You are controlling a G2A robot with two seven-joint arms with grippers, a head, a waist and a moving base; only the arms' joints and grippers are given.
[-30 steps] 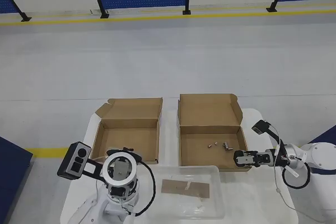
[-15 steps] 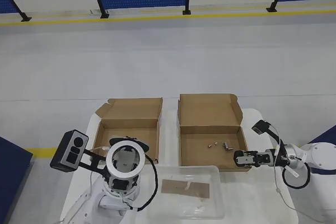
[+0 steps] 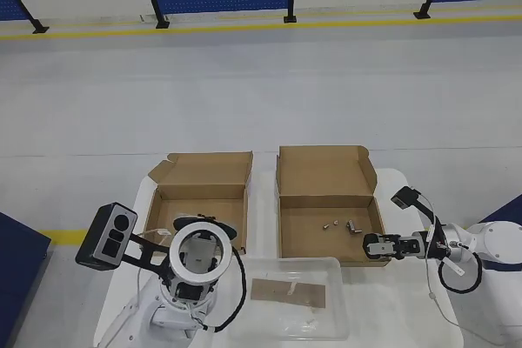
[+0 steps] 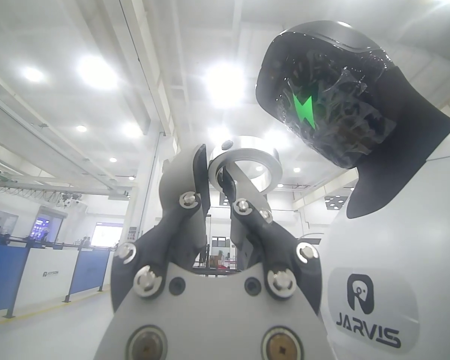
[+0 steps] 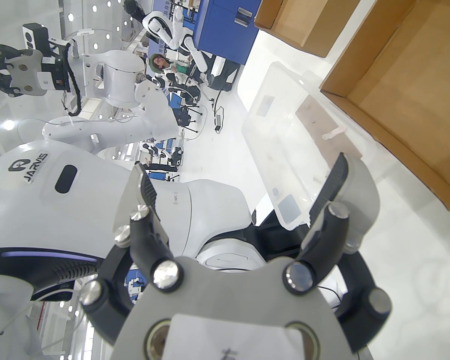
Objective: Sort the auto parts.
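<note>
the metal ring [image 4: 247, 162] and the left gripper [image 4: 211, 168] holding it have been drifting slightly toward 3 o'clock over the last second, while the right arm is keeping still. the ring is being pinched by its wall between fingers that are closed almost together, one outside and one inside the band. it is hanging raised off the table [image 3: 263, 217], facing the top camera, at about 7 o'clock on the table. seen from above, it is covering the near edge of the left cardboard box [image 3: 200, 187], which is lying at 12 o'clock from it. the clear bin [image 3: 291, 259] is sitting at 3 o'clock from the ring, with a cardboard scrap [image 3: 287, 291] in it. the right cardboard box [image 3: 322, 174] is holding a few small parts [image 3: 352, 228]. the right gripper [image 5: 240, 168] is hovering at that box's 4 o'clock corner, spread wide and holding nothing.
</note>
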